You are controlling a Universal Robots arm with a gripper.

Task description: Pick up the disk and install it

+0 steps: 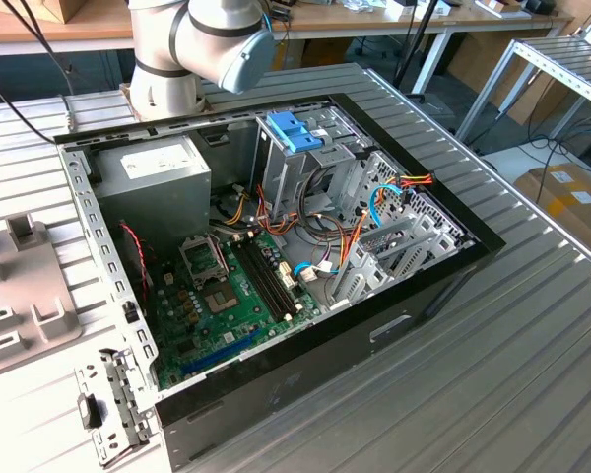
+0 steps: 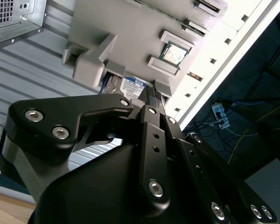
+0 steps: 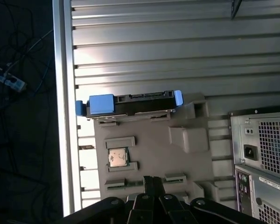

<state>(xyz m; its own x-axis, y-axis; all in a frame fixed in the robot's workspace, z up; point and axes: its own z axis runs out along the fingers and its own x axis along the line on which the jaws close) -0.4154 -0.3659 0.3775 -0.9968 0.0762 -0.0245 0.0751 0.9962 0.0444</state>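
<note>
The disk (image 3: pixel 130 103) is a flat dark drive in a bright blue carrier with a blue end tab. It stands on edge in a slot of a grey fixture plate (image 3: pixel 177 158), near the table's edge. In the second wrist view its labelled face (image 2: pixel 133 86) shows just past the fingertips. My gripper (image 3: pixel 152 179) hangs above the fixture, a short way from the disk and apart from it. The two fingers are pressed together with nothing between them; the gripper (image 2: pixel 151 100) is shut and empty in both wrist views.
A processor chip (image 3: pixel 117 157) lies in a pocket of the fixture. The open computer case (image 1: pixel 276 256) stands on the slatted table, its rear panel (image 3: pixel 266 154) beside the fixture. A light-blue latch block (image 1: pixel 294 131) sits on the drive cage. The table edge (image 3: pixel 63 116) runs close by.
</note>
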